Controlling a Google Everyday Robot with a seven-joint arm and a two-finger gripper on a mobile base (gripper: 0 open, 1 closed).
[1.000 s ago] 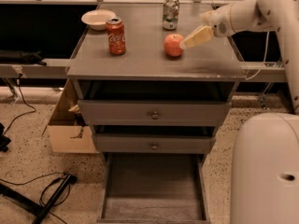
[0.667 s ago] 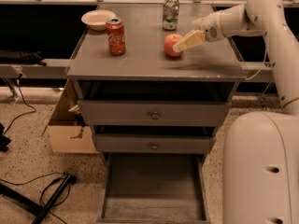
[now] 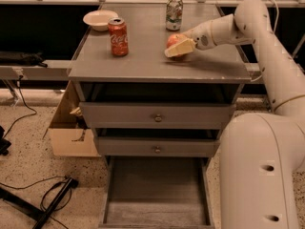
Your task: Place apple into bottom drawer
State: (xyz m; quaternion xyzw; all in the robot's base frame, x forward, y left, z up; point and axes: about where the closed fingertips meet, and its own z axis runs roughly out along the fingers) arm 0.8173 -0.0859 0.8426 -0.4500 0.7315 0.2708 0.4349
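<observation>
The apple (image 3: 173,39), small and red-orange, sits on the grey cabinet top (image 3: 143,61), right of centre. My gripper (image 3: 175,48) reaches in from the right and is at the apple, its tan tip covering the apple's lower front. The bottom drawer (image 3: 157,194) is pulled out at floor level below the cabinet, its worn floor bare. The arm's white links fill the right side of the view.
A red cola can (image 3: 118,37) stands left of the apple, a silver-green can (image 3: 174,13) behind it, and a white bowl (image 3: 100,19) at the back left. Two knobbed drawers (image 3: 157,116) above are slightly open. A cardboard box (image 3: 71,132) and cables lie on the floor at left.
My gripper has moved left across the cabinet top, from just right of the apple to right up against it. The apple and cans stay where they were.
</observation>
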